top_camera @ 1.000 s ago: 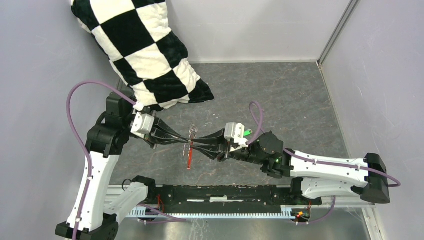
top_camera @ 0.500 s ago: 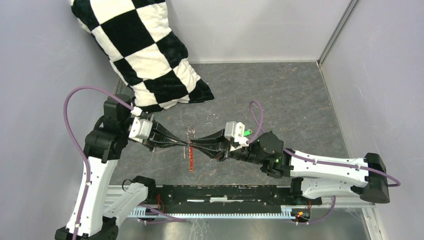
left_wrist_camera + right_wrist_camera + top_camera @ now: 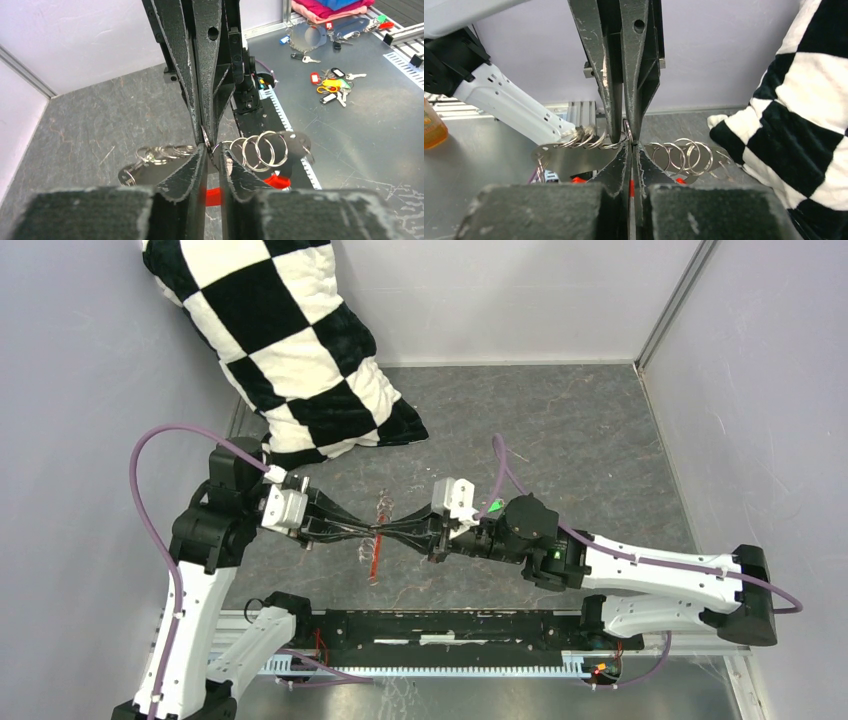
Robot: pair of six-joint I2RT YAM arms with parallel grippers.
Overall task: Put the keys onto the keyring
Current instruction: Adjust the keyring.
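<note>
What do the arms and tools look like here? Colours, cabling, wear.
The left arm and right arm have white link shells and black joints. A purple cable loops loose off each. The left tool and right tool each have a white block at the wrist and two long black fingers, tapering to thin tips, edges scuffed pale.

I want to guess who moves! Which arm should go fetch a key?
Probably right. The left gripper and right gripper both pinch the keyring, but loose keys lie beyond the right one.
</note>
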